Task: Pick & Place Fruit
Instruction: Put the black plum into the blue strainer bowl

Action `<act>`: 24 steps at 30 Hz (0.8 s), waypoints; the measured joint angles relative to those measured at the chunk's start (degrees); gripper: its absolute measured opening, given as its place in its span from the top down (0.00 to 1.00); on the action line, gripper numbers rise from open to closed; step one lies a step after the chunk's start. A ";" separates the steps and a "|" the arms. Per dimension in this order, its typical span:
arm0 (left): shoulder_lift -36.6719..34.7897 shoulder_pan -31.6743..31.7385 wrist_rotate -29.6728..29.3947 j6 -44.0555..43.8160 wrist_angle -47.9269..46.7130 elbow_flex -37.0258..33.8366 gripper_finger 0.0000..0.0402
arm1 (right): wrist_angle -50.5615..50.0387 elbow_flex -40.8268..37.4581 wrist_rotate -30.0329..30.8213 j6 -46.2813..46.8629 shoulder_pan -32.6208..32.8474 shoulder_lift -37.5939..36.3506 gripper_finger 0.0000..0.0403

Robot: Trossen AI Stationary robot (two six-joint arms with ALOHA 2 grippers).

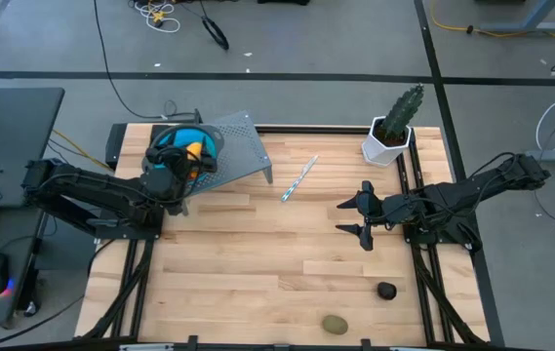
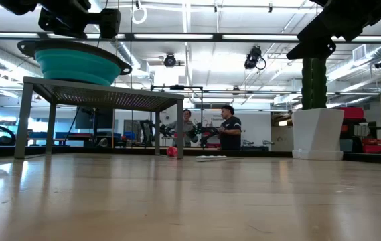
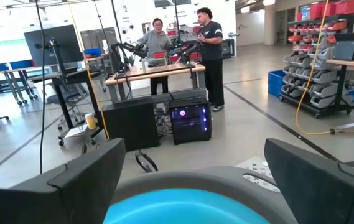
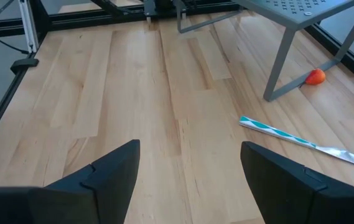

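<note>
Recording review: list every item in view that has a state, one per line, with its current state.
Left end effector: open, above the teal round bowl.
Right end effector: open, empty, above bare tabletop.
Teal round bowl: upright on the grey perforated metal stand; yellow-orange fruit inside.
Olive-green oval fruit: on the table, near edge.
Dark round fruit: on the table.
Small orange fruit: by a stand leg.
Knife with patterned handle: lying flat.

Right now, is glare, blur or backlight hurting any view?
Low view: bright ceiling lights silhouette the teal plastic bowl on the grey perforated metal stand, and the wooden table shows sheen. Left wrist view: near bowl rim soft. Right wrist view: orange round fruit clear.
</note>
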 joint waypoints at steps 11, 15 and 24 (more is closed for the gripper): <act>0.00 0.00 1.76 -2.69 1.10 0.02 0.03 | 0.00 0.00 0.00 0.00 0.00 0.01 0.29; 0.00 -0.29 8.56 -5.75 0.96 0.02 0.03 | -0.02 0.00 0.00 0.00 0.01 0.02 0.29; 0.00 -0.31 60.55 -5.55 10.75 0.07 0.03 | -2.18 -0.02 -8.42 0.00 0.01 0.02 0.29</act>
